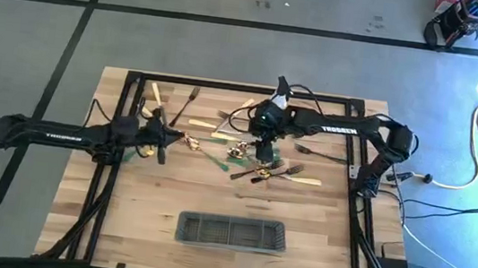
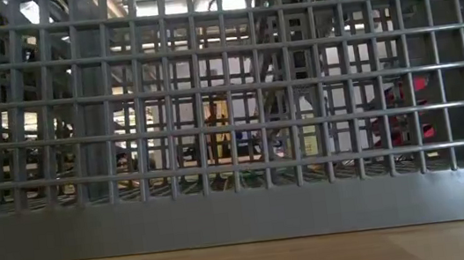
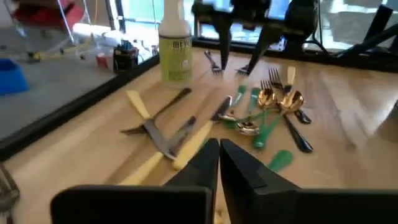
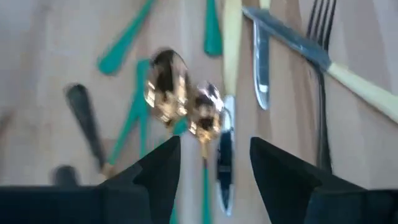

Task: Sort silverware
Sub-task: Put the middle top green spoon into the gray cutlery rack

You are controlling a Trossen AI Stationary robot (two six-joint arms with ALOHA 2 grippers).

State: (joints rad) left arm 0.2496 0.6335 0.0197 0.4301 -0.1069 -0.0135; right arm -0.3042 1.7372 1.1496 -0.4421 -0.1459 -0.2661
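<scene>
So the right gripper (image 4: 214, 165) is the one that matters here. Its jaws are spread wide with nothing in them, hanging right over the middle of the silverware pile (image 1: 251, 149), which sits in the far half of the table (image 1: 213, 199). In the right wrist view, two gold spoon bowls (image 4: 180, 99) lie side by side just ahead of the gap between the jaws, and their green handles (image 4: 134, 124) run back under and between the fingers. So their long axis runs roughly along the way the wrist looks, across the line the jaws close on. To me that looks pretty good for a straight drop and pinch. A cream-handled knife (image 4: 298, 50) and a dark fork (image 4: 320, 81) lie close off to one side, so it could snag more than one piece.

The left gripper (image 3: 219, 163) sits low near the left end of the pile, jaws closed or nearly so, empty as far as I can tell, with cream-handled pieces (image 3: 158, 134) right in front of it. A spray bottle (image 3: 175, 46) stands by the far edge.

The grey mesh caddy (image 1: 232, 232) waits near the front edge, well apart from both arms. Right arm is clearly nearer those spoons.
</scene>
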